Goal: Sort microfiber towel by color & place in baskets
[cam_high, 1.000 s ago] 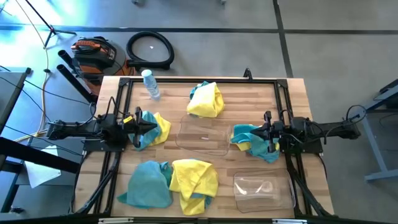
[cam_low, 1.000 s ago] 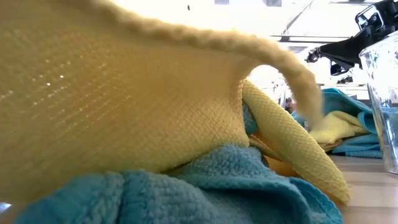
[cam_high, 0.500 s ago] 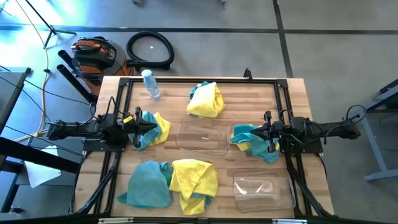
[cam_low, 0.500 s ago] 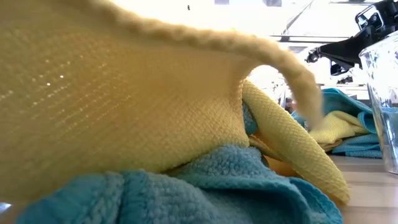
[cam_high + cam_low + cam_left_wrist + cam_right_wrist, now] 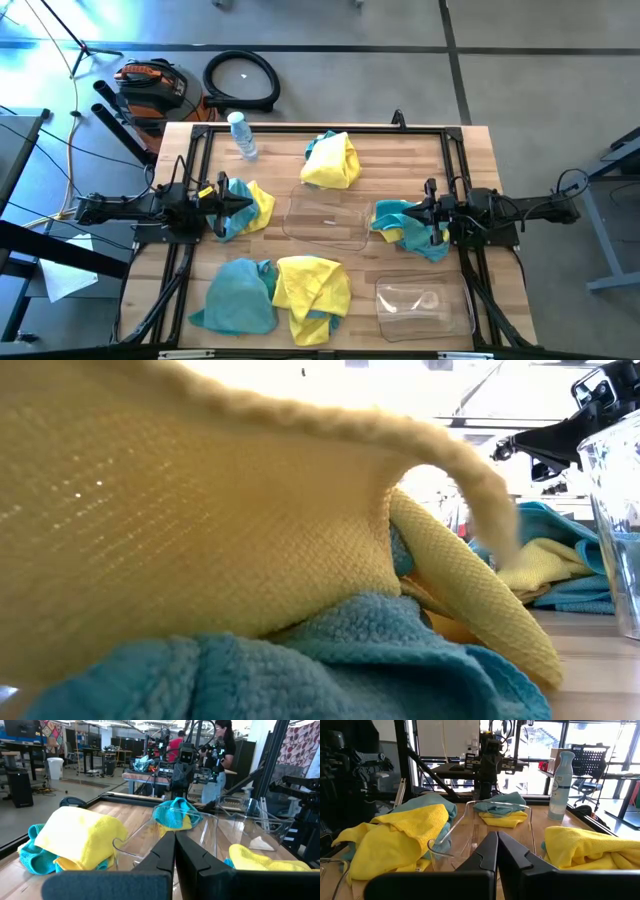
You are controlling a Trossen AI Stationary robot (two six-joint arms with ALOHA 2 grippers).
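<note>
Both clenched, empty: the left gripper (image 5: 222,199) is above the left-edge towel pile (image 5: 250,206); the right gripper (image 5: 425,216) is above the right-edge pile (image 5: 405,225).

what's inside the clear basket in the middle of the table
No towel shows inside the middle basket; the wood table shows through its clear bottom. The nearest towels, a yellow one and a teal-and-yellow pile, lie outside it.
</note>
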